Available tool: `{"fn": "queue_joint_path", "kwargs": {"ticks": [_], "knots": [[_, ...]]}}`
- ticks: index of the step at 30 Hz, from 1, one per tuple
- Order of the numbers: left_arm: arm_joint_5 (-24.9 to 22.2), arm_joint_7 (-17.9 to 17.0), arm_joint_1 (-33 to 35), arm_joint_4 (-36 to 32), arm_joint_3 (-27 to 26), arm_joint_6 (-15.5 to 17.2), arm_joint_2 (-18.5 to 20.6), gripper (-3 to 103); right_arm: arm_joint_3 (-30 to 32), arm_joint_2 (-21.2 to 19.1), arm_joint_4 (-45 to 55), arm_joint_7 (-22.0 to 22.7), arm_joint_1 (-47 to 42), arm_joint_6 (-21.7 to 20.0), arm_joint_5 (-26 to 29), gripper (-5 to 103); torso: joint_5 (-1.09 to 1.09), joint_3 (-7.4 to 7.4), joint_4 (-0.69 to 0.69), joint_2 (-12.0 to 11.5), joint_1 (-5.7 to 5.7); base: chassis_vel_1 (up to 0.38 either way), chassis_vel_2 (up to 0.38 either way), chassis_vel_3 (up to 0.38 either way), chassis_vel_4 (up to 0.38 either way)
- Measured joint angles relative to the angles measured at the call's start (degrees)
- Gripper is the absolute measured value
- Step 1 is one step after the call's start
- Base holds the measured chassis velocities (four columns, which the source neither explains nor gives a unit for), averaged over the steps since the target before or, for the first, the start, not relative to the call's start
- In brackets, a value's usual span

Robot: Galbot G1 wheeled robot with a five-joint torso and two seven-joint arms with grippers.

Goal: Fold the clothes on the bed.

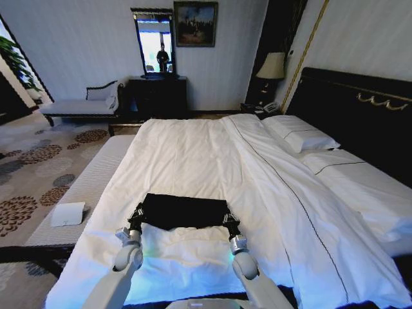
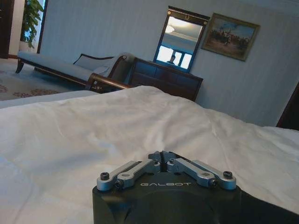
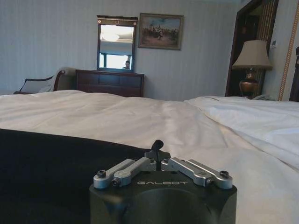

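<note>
The clothes are one black T-shirt (image 1: 183, 209) lying as a wide flat band on the near part of the bed (image 1: 193, 148), on its white duvet. My left gripper (image 1: 137, 214) is at the shirt's near left corner and my right gripper (image 1: 230, 222) at its near right corner. In the right wrist view the right gripper (image 3: 157, 158) is shut, a tuft of black fabric pokes up between its tips, and the T-shirt (image 3: 46, 172) spreads to one side. In the left wrist view the left gripper (image 2: 161, 157) is shut too, its tips meeting low over the duvet.
A striped bench (image 1: 84, 187) with a white folded item (image 1: 67, 214) runs along the bed's left side. Pillows (image 1: 302, 135) and the dark headboard (image 1: 360, 109) are on the right. A chaise (image 1: 84, 106), dresser (image 1: 158, 96) and lamp (image 1: 271, 67) stand by the far wall.
</note>
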Motion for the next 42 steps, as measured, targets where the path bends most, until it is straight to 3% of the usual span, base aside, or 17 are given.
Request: {"fn": "queue_joint_path", "kwargs": {"ticks": [10,12,14,17,21,22,24,26,27,28,30,31,33,34,36,40,42], "knots": [[0.8,-1.5,1.1,-1.6,0.1,1.1,0.3,0,0.4,0.5,1.1,-0.8,-2.4,0.0,-0.5,-1,-0.01,0.0,-0.02,0.0,0.0,0.0,0.0,0.0,0.0],[1.7,-1.0,4.3,-4.0,-0.8,1.6,1.1,10,1.0,0.6,3.0,-1.6,-4.1,0.0,-0.6,10,0.0,0.0,-0.02,0.0,0.01,0.0,0.0,0.0,0.0],[2.2,-0.5,5.7,-4.9,-1.3,1.7,1.4,10,1.2,0.6,4.0,-1.8,-4.9,-0.1,-0.6,10,0.0,0.0,-0.01,0.0,0.0,0.0,0.0,0.0,0.0],[4.0,1.8,11.8,-9.2,-4.9,1.5,2.8,26,2.1,0.5,8.9,-1.9,-8.5,-0.2,-0.3,26,-0.01,0.0,0.01,0.0,-0.01,0.0,0.0,0.0,0.0],[3.0,1.9,14.1,-13.8,-7.4,1.7,3.9,37,2.9,-0.6,14.7,-1.8,-11.2,-1.3,1.3,36,0.0,-0.01,0.01,0.0,-0.01,0.0,0.0,0.0,0.0],[2.2,1.3,13.9,-15.8,-7.5,2.6,4.4,43,2.9,-1.5,16.9,-1.4,-11.6,-2.8,2.9,47,0.0,-0.01,-0.01,0.0,-0.01,0.0,0.0,0.0,0.0],[1.9,0.5,13.2,-16.8,-7.2,3.3,4.8,49,2.9,-2.2,18.1,-1.1,-11.3,-4.0,4.2,47,0.0,-0.01,-0.01,0.0,-0.01,0.0,0.0,0.0,0.0],[1.9,-0.4,11.1,-17.6,-5.4,4.6,5.6,59,2.4,-3.6,18.8,-0.6,-9.6,-5.8,6.6,58,0.01,-0.01,-0.01,0.0,-0.01,0.0,0.0,0.0,0.0],[2.0,-1.0,9.9,-17.6,-4.3,5.3,5.9,59,2.1,-4.2,18.7,-0.4,-8.4,-6.5,7.7,63,0.0,0.0,-0.01,0.0,-0.01,0.0,0.0,0.0,0.0],[2.2,-2.0,6.7,-16.9,-1.4,6.7,6.7,70,1.2,-5.5,18.0,-0.3,-6.1,-7.9,9.9,69,0.01,0.0,0.01,0.0,-0.01,0.0,0.0,0.0,0.0],[2.2,-2.6,4.6,-16.2,0.5,7.4,7.1,70,0.4,-6.3,17.3,-0.3,-4.5,-9.0,11.6,69,0.02,0.0,-0.01,0.0,0.0,0.0,0.0,0.0,0.0],[2.2,-2.8,3.6,-15.7,1.5,7.8,7.3,76,0.1,-6.6,17.0,-0.4,-3.7,-9.6,12.3,74,0.02,0.01,-0.01,0.0,0.0,0.0,0.0,0.0,0.0],[1.5,-4.0,-5.5,-10.6,10.1,9.6,8.5,86,-3.1,-8.5,13.1,-1.0,3.4,-12.7,16.9,85,0.0,0.01,-0.02,0.0,0.0,0.0,0.0,0.0,0.0],[1.5,-4.0,-5.5,-10.6,10.1,9.6,8.5,86,-3.1,-8.5,13.1,-1.0,3.4,-12.7,16.9,85,0.0,0.01,-0.02,0.0,0.0,0.0,0.0,0.0,0.0],[0.3,-4.4,-11.4,-6.4,15.6,10.1,8.7,96,-6.4,-8.5,8.5,-1.4,9.5,-13.4,17.7,95,0.0,0.02,-0.03,0.0,0.02,0.0,0.0,0.0,0.0],[0.0,-4.6,-16.3,-1.6,20.6,10.1,8.1,99,-10.5,-6.9,2.9,-1.5,14.8,-13.8,18.8,99,0.02,0.02,-0.01,0.0,0.03,0.0,0.0,0.0,0.0],[2.1,-4.5,-18.7,2.0,23.3,9.3,6.8,100,-13.5,-4.9,-1.2,-1.9,17.8,-13.8,18.7,100,-0.02,0.02,-0.01,0.0,0.03,0.0,0.0,0.0,0.0]]}}
